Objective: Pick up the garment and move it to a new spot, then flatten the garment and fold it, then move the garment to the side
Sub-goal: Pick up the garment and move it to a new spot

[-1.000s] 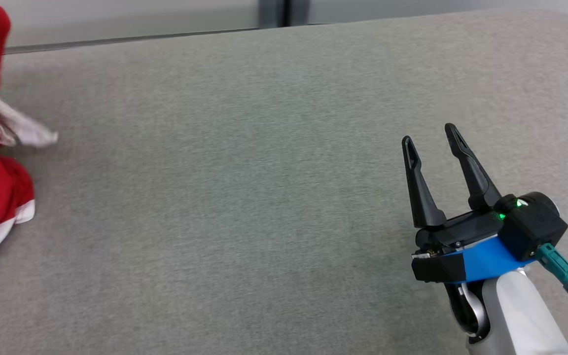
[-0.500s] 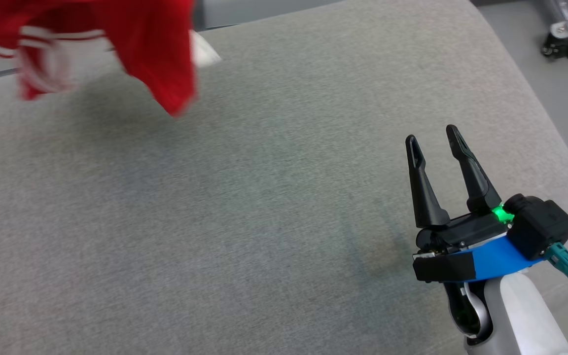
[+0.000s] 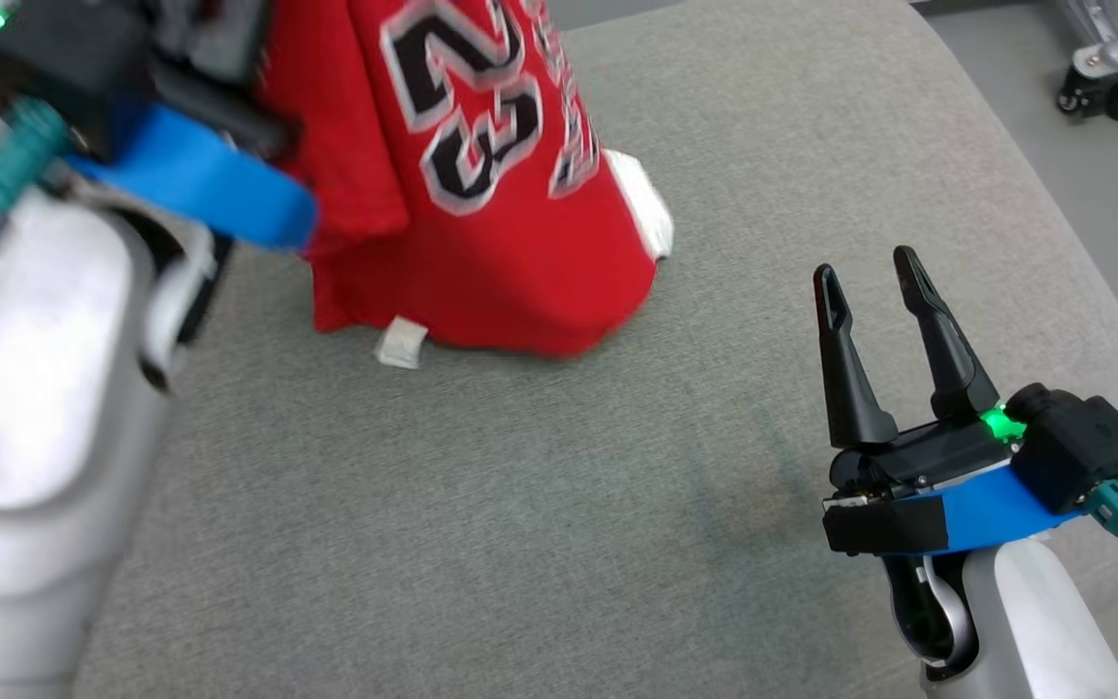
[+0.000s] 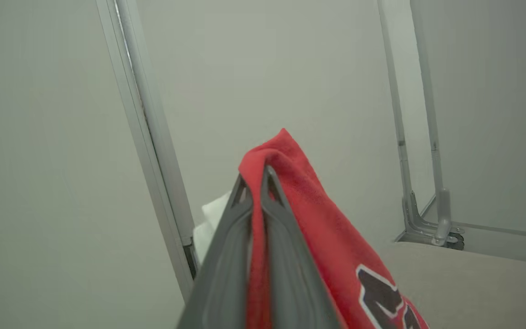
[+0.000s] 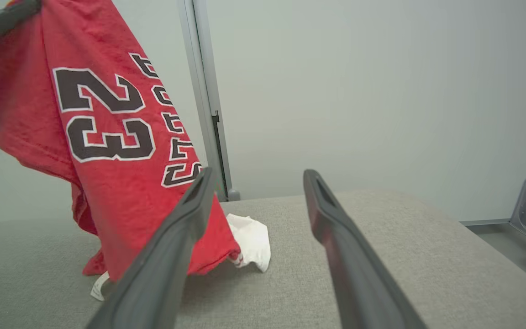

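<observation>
Left gripper pinching red jersey dangling lengthwise, upper centre | right gripper hovering spread, empty, lower right

Grey fabric-covered table, far right corner rounded. Near its far edge, the hem of a hanging red shirt and its white label touch it.

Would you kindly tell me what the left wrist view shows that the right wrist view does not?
Left wrist view: the left gripper shut on a fold of the red garment, close up. Right wrist view: the open right gripper, the number 23, and the hem resting on the grey surface. Both: the garment, hanging, and that surface.
</observation>
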Tool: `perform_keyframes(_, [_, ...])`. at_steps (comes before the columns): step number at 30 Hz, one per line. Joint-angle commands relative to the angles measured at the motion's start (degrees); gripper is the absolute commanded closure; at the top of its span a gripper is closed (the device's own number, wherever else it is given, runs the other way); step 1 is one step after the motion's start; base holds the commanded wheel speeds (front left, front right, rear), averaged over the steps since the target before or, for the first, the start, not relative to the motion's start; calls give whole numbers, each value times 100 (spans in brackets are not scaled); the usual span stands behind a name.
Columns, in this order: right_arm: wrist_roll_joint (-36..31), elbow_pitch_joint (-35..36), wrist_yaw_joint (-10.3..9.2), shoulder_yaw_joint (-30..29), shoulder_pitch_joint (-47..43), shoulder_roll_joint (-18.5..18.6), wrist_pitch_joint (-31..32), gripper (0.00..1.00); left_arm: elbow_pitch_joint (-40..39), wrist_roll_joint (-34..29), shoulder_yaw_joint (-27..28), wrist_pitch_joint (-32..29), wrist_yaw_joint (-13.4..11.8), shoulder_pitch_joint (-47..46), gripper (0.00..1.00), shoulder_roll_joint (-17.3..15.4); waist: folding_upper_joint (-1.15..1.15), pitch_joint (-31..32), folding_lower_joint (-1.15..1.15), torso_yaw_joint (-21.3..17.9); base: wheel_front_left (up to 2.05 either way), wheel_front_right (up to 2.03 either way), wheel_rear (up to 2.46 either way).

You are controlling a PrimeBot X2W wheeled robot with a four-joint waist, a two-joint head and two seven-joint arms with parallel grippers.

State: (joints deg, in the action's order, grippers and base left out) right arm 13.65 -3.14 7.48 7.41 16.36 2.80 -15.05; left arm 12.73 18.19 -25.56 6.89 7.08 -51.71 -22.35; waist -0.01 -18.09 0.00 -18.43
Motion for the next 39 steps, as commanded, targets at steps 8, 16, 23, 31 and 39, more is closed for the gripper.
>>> perform_keyframes(8, [-62,-72,3,39,-61,18,-20,0,544,337,-211,552,-274,1653,100,392,1,66,0,277,0,0,0])
perform_keyframes(16, [-107,-181,3,34,-96,19,-20,0,1145,437,-483,796,-253,2816,100,657,1,112,0,434,0,0,0])
perform_keyframes(23, [-131,-332,3,22,-162,18,-20,0,1215,292,-352,837,-336,3097,0,817,1,312,0,648,0,0,0])
perform_keyframes(31, [-221,-464,3,45,-280,18,-20,0,74,-142,705,837,-457,3626,0,965,1,639,0,914,0,0,0])
perform_keyframes(39, [-319,-568,3,8,-405,19,-20,0,-655,-618,1885,836,-543,4308,0,1197,1,893,0,1182,0,0,0])
